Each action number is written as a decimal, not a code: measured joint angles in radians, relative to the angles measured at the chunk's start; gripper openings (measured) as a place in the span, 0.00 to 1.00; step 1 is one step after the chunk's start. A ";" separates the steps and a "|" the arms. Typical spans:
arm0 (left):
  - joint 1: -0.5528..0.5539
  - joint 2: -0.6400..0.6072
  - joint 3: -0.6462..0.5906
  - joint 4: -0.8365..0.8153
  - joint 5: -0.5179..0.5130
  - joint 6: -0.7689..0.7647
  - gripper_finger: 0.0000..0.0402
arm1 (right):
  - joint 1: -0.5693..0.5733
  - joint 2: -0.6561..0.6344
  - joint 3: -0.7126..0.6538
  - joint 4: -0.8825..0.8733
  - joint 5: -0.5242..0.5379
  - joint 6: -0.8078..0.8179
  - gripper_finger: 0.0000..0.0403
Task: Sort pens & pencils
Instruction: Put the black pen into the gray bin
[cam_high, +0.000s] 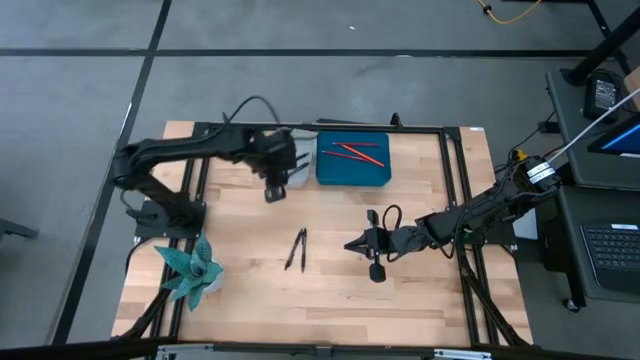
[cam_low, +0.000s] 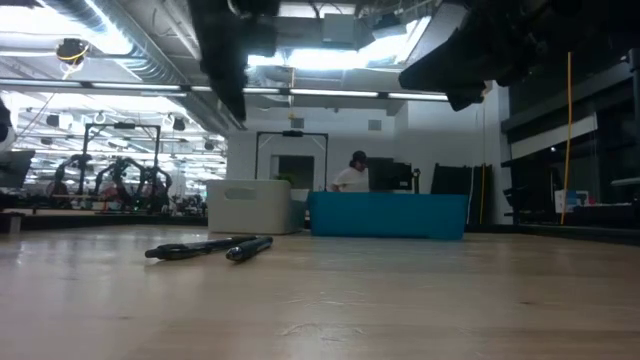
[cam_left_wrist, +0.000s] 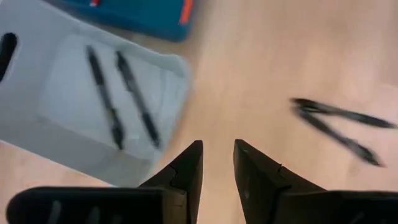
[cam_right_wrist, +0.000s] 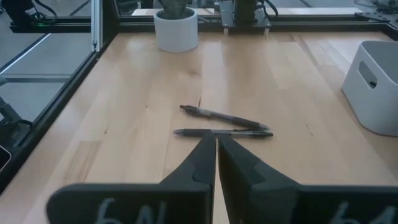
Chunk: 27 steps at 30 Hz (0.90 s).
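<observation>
With two pens lying loose mid-table, crossed in a narrow V with long axes running roughly near-to-far, the right gripper sits just beside them, fingers pressed together, empty. The left gripper hangs by the white bin, fingers slightly apart, empty, farther off. Two pens already lie in that bin; the pencils lie in the blue tray. Right arm looks nearer.
</observation>
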<state>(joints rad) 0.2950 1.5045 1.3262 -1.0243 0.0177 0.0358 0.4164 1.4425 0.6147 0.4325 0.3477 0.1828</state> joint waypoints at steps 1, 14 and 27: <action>-0.026 -0.030 -0.017 0.005 0.000 -0.020 0.21 | 0.000 0.000 0.000 0.000 0.000 0.000 0.05; -0.396 -0.247 -0.364 0.212 0.000 -0.197 0.21 | 0.001 0.000 0.000 0.021 0.000 0.025 0.05; -0.476 -0.232 -0.525 0.649 -0.066 -0.427 0.21 | 0.005 0.000 0.000 0.021 -0.007 0.053 0.05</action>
<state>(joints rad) -0.1805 1.2724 0.8013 -0.3756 -0.0483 -0.3908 0.4216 1.4429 0.6147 0.4533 0.3404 0.2363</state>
